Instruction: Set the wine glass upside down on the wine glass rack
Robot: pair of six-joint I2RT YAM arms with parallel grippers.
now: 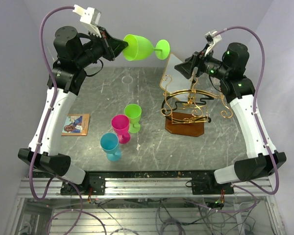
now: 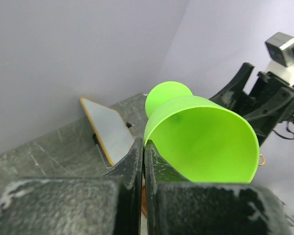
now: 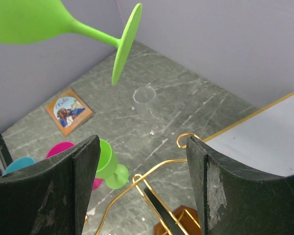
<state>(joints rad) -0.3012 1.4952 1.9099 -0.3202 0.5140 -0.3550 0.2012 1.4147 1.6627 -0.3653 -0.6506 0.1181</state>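
Note:
A large lime-green wine glass [image 1: 139, 47] hangs on its side in the air at the back of the table, foot pointing right. My left gripper [image 1: 118, 46] is shut on its rim; in the left wrist view the fingers [image 2: 144, 147] pinch the bowl's wall [image 2: 206, 142]. The gold wire wine glass rack [image 1: 188, 105] stands on its brown wooden base at the right. My right gripper [image 1: 192, 73] hovers open above the rack's back. In the right wrist view the rack's wires [image 3: 157, 176] lie below the open gripper [image 3: 142, 144], and the glass's foot [image 3: 125, 41] is up to the left.
A small green glass [image 1: 133, 116], a pink one [image 1: 121, 127] and a blue one [image 1: 110, 145] stand together mid-table. A clear glass [image 1: 128, 81] stands further back. A picture card [image 1: 75, 124] lies at the left. A white gold-edged panel [image 1: 179, 68] leans behind the rack.

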